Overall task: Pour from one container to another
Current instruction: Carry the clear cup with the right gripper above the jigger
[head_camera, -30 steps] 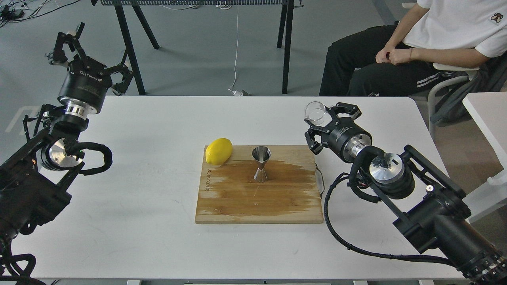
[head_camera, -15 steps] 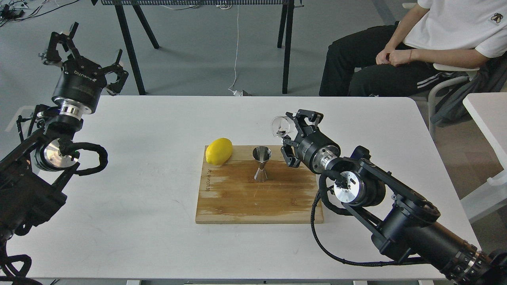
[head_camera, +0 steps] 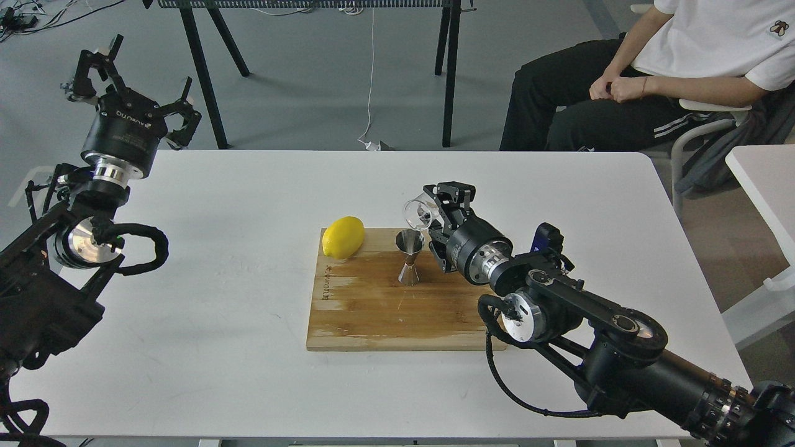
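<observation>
Glass cup (head_camera: 419,211) pinched in my right gripper (head_camera: 435,208), now swung in from the table's right side to just above the steel jigger (head_camera: 409,256) on the board (head_camera: 372,310), tilted. Pour looks imminent. Left gripper (head_camera: 127,84) spread, idle.

The right arm reaches in from the near right toward the centre, its right gripper (head_camera: 428,208) clamped on a tilted clear glass cup (head_camera: 415,213). The left arm rises at far left, its left gripper (head_camera: 127,77) spread wide, pointing up.
</observation>
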Robot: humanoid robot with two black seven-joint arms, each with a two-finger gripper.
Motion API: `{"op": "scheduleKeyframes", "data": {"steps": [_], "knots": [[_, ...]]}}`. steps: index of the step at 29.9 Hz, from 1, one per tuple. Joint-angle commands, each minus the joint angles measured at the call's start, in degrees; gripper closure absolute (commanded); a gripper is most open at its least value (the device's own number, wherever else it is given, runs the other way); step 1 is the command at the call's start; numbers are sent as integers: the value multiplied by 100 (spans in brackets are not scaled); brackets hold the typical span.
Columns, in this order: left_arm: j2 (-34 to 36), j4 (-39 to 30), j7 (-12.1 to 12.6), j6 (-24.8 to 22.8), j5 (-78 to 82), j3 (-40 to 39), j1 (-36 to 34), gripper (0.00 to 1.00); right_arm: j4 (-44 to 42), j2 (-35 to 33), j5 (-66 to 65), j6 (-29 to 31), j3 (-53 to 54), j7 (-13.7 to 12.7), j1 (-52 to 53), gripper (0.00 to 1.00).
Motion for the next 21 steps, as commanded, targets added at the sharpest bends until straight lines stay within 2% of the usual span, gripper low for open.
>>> {"op": "scheduleKeyframes", "data": {"steps": [1, 21], "knots": [[9, 0, -9, 0, 4, 9, 24, 0, 0, 0, -217, -18, -125, 6, 7, 74], [45, 0, 0, 0, 4, -9, 24, 0, -70, -9, -1386, -220, -450, 173, 24, 73]]}}
